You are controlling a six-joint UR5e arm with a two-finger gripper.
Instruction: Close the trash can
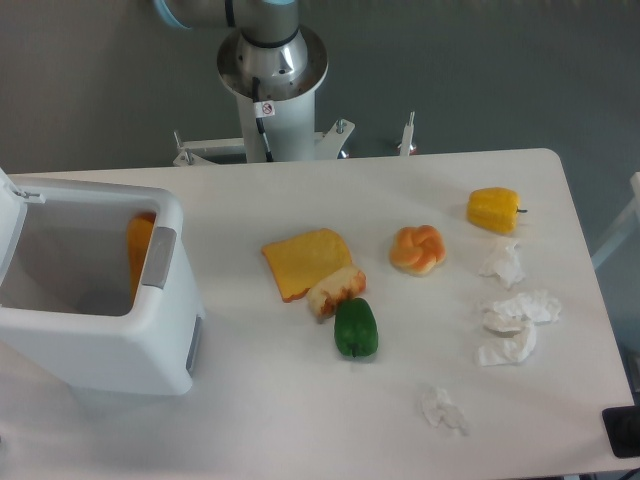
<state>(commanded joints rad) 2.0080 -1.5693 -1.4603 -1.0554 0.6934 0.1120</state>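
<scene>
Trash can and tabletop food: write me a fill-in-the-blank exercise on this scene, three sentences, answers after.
1. The trash can stands with its lid ____.
2. Through the can's opening, an item of ____ colour shows against the inner wall.
3. The piece of food right next to the green pepper on its upper left side is the ____, which lies against the yellow toast slice.

Missing words: open; orange; bread chunk

Bare bench (240, 400) separates the open bin (100, 340) from the toast (305, 262) and pepper (355, 328).
</scene>
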